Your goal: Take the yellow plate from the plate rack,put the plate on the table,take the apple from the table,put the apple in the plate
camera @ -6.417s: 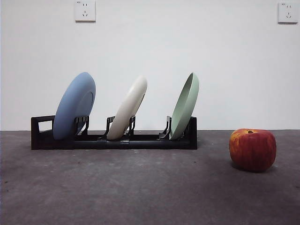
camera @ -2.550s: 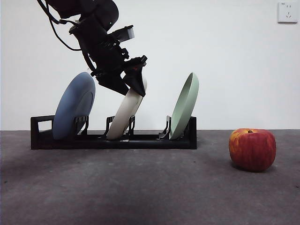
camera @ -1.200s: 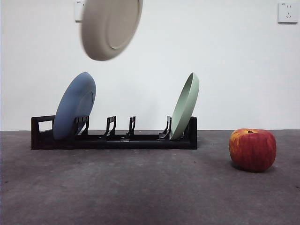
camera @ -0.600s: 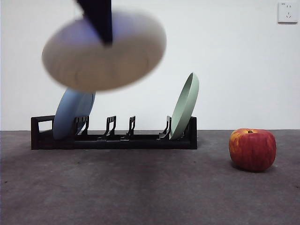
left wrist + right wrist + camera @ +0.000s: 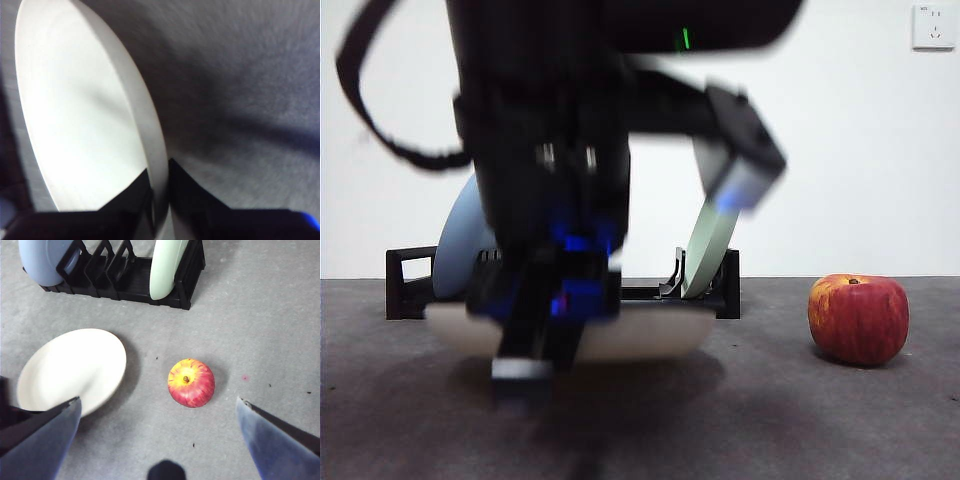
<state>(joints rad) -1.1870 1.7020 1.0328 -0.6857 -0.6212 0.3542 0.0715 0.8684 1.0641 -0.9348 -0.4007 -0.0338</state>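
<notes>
The yellow plate (image 5: 660, 330) is cream and lies nearly level, low over the table (image 5: 800, 420) in front of the plate rack (image 5: 405, 280). I cannot tell if it touches the table. My left gripper (image 5: 532, 365), blurred, is shut on the plate's near rim. The left wrist view shows its jaws (image 5: 159, 175) pinching the rim of the plate (image 5: 75, 125). The red apple (image 5: 858, 320) sits on the table at the right. My right gripper (image 5: 158, 401) is open and empty, high above the apple (image 5: 191, 382), the plate (image 5: 75, 367) and the rack (image 5: 130, 285).
A blue plate (image 5: 455, 250) and a pale green plate (image 5: 710, 240) stand in the rack, with the middle slots empty between them. They also show in the right wrist view, blue (image 5: 45, 260) and green (image 5: 165, 265). A white wall stands behind.
The left arm has swung the cream plate from high in the air down to table height in front of the rack. The arm now fills the left of the front view. The apple has not moved.
</notes>
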